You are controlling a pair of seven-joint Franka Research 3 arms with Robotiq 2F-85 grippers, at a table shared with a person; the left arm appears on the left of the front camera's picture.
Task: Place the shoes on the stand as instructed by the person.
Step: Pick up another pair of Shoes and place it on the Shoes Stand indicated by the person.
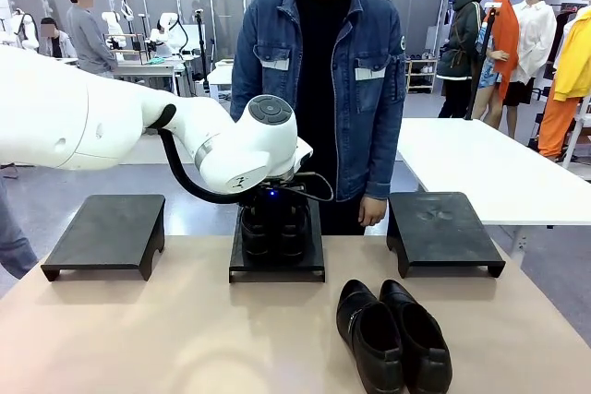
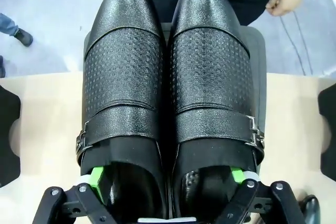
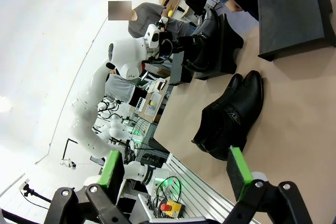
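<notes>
Reaching into the shoe openings, the left fingers (image 2: pixel 95 178) stand spread, one pad inside each shoe, apparently leaving the buckled pair (image 2: pixel 210 77) resting on the middle stand (image 2: pixel 257 51), toes toward the person (image 1: pixel 319 71). The right fingers (image 3: pixel 237 166), spread and empty, face the second pair (image 1: pixel 392 339) on the bench (image 1: pixel 138 339), near right.

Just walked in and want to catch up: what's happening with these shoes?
The left gripper is open over one pair of black shoes on the middle stand, a finger down inside each shoe. The person in the denim jacket stands just behind that stand. The second pair lies on the table, not yet on a stand; the right gripper hangs open, holding nothing.
</notes>
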